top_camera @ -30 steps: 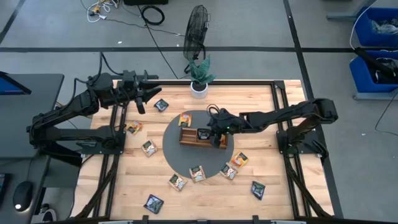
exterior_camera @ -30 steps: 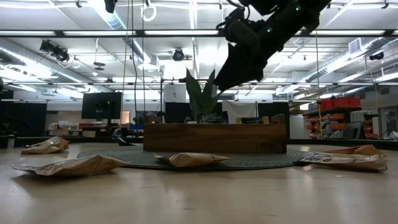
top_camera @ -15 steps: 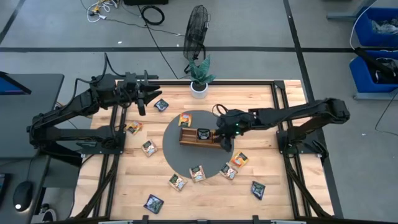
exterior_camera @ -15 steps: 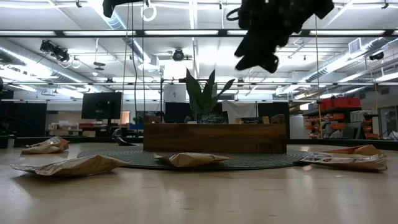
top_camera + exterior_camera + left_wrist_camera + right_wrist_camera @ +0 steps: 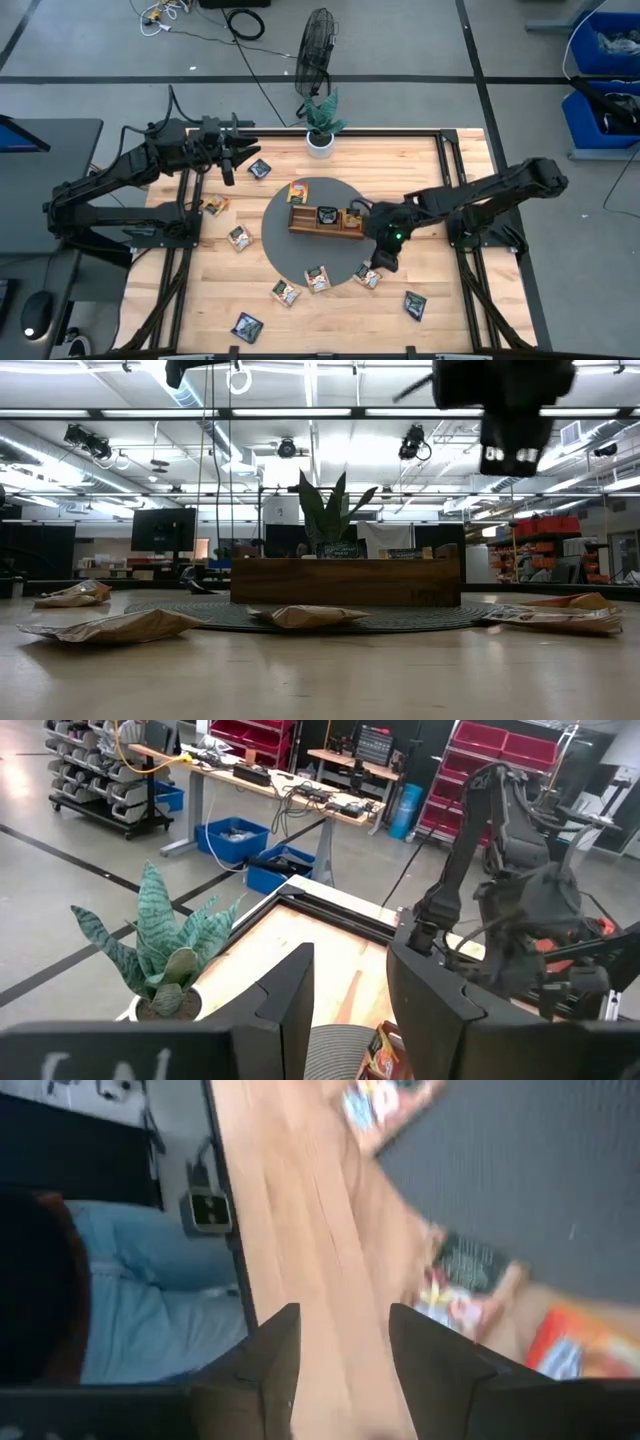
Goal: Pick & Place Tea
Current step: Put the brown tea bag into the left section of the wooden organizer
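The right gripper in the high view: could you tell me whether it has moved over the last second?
Yes. The right gripper has left the wooden tray and swung toward the table's near edge, now above the sachets beside the round mat.

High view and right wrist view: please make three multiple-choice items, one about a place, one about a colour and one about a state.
1. Where does the wooden tray stand?
A. On the round dark mat
B. On bare wood beside the left arm
C. On the floor

2. What colour is the plant pot?
A. Red
B. White
C. Black

3. What is the state of the right hand?
A. Shut on a sachet
B. Out of sight
C. Open and empty

Answers: 1 A, the mat shows all around the tray. 2 B, the pot at the table's far edge is white. 3 C, its fingers stand apart with only the table seen between them.
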`<state>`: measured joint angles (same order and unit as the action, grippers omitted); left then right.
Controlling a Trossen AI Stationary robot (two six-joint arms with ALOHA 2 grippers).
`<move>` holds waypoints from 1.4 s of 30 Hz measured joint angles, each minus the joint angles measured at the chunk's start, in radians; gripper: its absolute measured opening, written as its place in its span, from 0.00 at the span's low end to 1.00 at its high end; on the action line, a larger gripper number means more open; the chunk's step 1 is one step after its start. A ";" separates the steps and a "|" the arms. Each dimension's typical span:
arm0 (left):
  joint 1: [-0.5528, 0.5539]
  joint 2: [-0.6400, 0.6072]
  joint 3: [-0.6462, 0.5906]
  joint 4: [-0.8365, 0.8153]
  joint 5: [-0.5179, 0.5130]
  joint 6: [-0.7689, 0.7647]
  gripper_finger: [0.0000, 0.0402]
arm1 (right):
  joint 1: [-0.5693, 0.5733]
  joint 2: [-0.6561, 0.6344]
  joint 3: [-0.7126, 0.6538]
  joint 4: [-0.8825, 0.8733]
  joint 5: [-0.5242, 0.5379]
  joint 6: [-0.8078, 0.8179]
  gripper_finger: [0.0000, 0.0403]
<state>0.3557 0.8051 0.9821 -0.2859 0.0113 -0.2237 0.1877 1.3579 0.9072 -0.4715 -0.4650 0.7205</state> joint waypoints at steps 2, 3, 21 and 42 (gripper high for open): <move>0.000 0.000 0.000 0.000 0.000 0.000 0.33 | 0.025 -0.001 -0.025 0.036 -0.016 0.045 0.40; 0.000 0.000 0.000 -0.001 0.000 0.001 0.33 | 0.040 -0.004 -0.043 0.073 -0.019 0.071 0.40; 0.000 0.000 0.000 0.003 0.000 -0.028 0.33 | 0.333 -0.130 -0.543 0.708 0.405 0.847 0.37; 0.000 0.000 0.000 0.003 0.000 -0.044 0.33 | 0.405 -0.009 -0.589 0.707 0.617 1.236 0.37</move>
<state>0.3557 0.8051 0.9821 -0.2825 0.0114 -0.2678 0.5926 1.3485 0.3183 0.2360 0.1521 1.9566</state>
